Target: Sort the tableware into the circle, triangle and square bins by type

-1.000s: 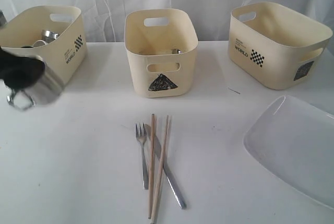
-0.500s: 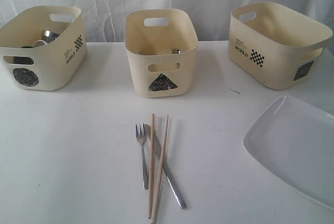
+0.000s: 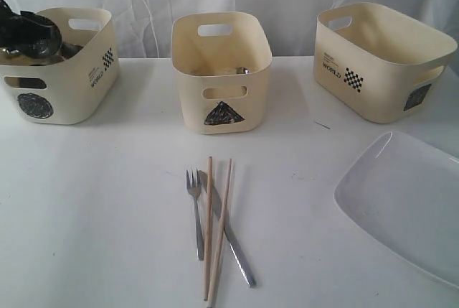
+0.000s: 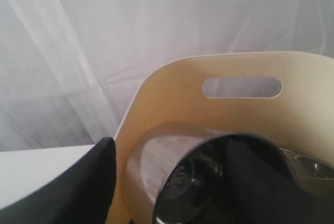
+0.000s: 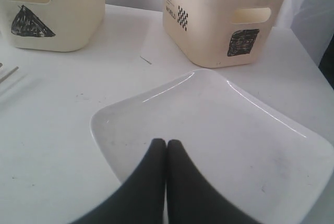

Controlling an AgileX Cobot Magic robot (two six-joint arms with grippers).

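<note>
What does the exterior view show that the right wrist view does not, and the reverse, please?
Only the exterior view shows the circle bin with the left gripper over it, and the fork, knife and chopsticks laid out whole. Only the right wrist view shows the right gripper, shut, over the white plate. Both show that plate, the triangle bin and the square bin.

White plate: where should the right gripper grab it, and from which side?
By the rim, at the edge nearest the right gripper, coming in low from outside. The white plate lies flat on the table and looks too wide to span; its upturned rim is likely the only part thin enough to pinch. The fingers are shut now, so open first.
</note>
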